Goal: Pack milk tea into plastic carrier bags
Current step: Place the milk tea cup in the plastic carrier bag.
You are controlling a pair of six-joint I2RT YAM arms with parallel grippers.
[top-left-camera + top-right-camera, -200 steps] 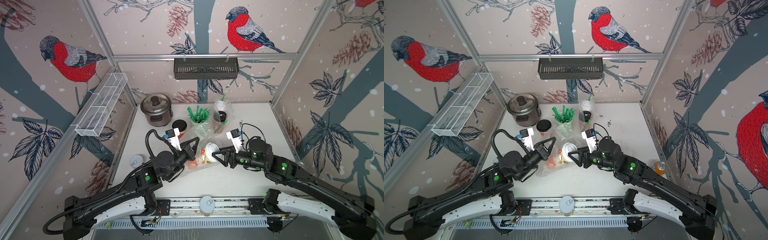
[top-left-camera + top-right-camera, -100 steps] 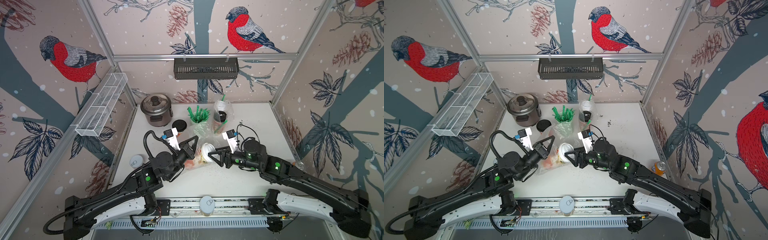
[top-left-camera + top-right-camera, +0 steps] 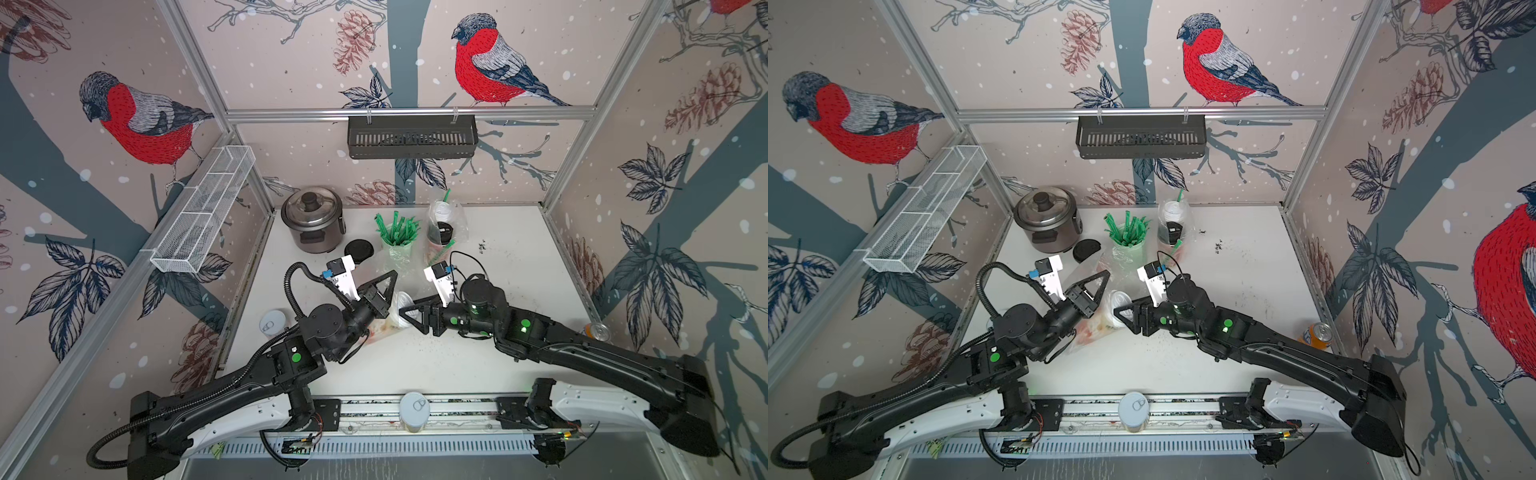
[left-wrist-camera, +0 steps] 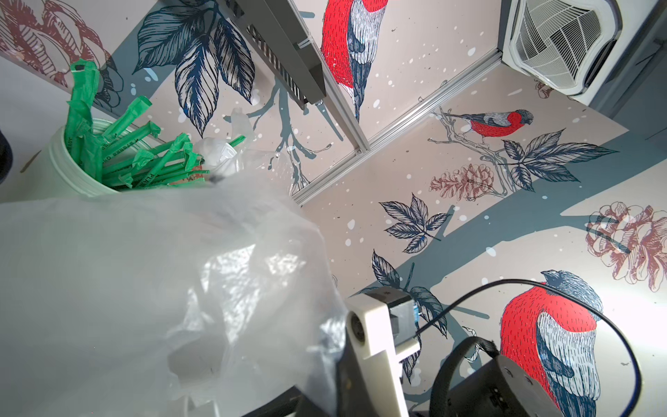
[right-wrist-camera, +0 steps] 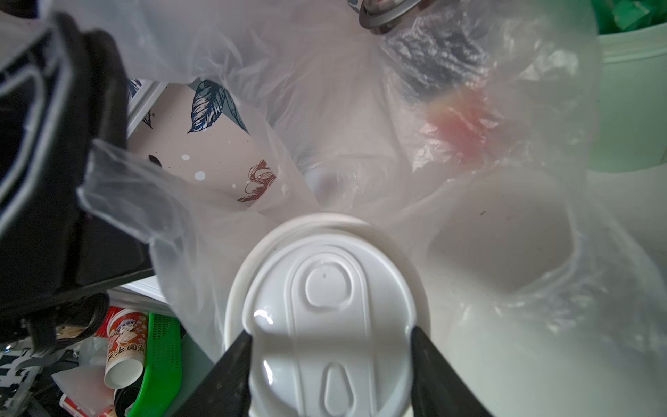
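Right wrist: bagging
I am clamping the milk tea [image 5: 325, 289] with my right gripper [image 5: 330, 334], left gripper [image 3: 390, 280] pinching the plastic carrier bag [image 5: 523, 296] open

White-lidded cup [image 5: 325, 317], green straws [image 4: 144, 159]
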